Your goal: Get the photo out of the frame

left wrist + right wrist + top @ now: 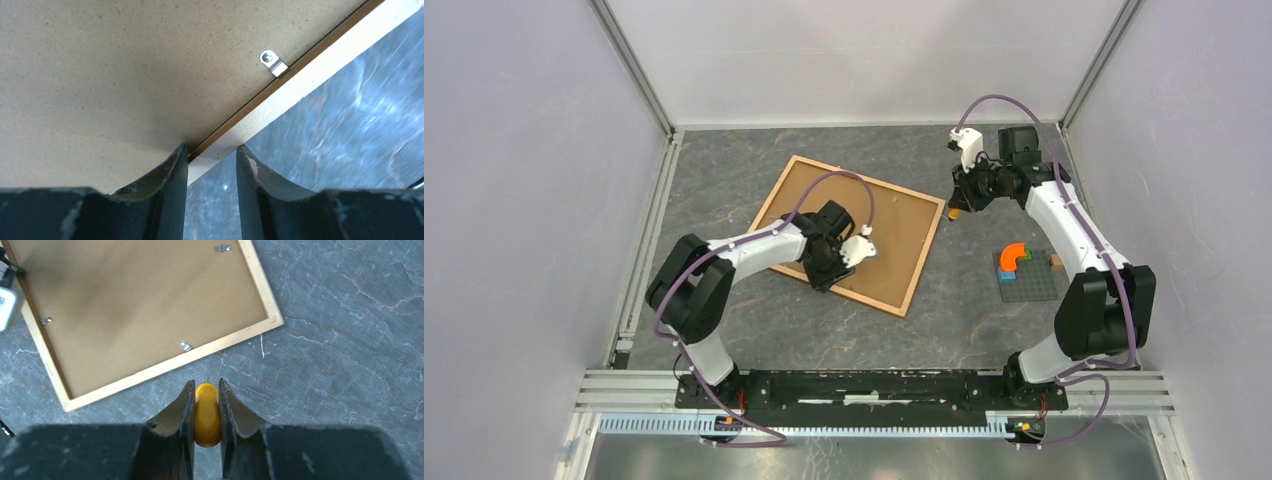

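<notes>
Straddling frame [310, 84] moulding: left gripper [212, 161] closed on it; right gripper [206, 386] clamped on yellow object [206, 415]

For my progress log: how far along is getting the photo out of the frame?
Done: at least one clip turned off the frame; the frame lies face down, back panel in place, a clip at its edge. In hand: left gripper closed on the moulding, right gripper shut on a yellow object. Left: clips, panel, unseen photo.

Left arm [749, 248], right arm [1072, 225]: white shells, black joints, looped purple cables [849, 180]. Left gripper [212, 152]: dark grey curved fingers [172, 175], scuffed.
</notes>
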Robot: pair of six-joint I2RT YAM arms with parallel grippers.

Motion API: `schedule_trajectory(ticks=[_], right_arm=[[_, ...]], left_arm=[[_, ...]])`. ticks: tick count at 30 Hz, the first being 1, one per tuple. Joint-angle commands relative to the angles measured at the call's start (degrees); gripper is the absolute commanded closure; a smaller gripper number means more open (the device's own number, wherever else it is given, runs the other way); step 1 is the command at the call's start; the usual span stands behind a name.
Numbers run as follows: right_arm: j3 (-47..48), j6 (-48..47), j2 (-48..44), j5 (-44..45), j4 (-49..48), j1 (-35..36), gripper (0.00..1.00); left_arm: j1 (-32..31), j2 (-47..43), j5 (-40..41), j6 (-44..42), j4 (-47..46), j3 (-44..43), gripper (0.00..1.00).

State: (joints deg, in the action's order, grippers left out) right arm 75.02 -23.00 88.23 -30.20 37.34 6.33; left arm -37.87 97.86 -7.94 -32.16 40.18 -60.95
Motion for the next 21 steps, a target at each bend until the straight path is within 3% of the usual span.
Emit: schedule_trajectory(ticks=[1,8,16,21], right_arm=[[2.8,-1.1,-0.1,-1.2,-0.1,0.3,1.00],[-0.1,-0.7,-1.0,0.8,-2.4,2.9,1.00],[-3.2,1.9,-1.3,6.7,-8.0,9.6,1.00],[-4.7,2.2,-0.9,11.3,-9.4,12.7,1.00]], left_arm=[[-3.4,5.4,-3.2,16.3,-5.8,-2.0,0.73],[-3.6,5.6,-7.4,19.3,-5.5,-5.3,0.64],[-3.4,-1.0,-4.1,9.9,-5.6,-1.8,0.35],[-3.4,-3.3,-1.0,5.8,-7.7,1.5,0.27]])
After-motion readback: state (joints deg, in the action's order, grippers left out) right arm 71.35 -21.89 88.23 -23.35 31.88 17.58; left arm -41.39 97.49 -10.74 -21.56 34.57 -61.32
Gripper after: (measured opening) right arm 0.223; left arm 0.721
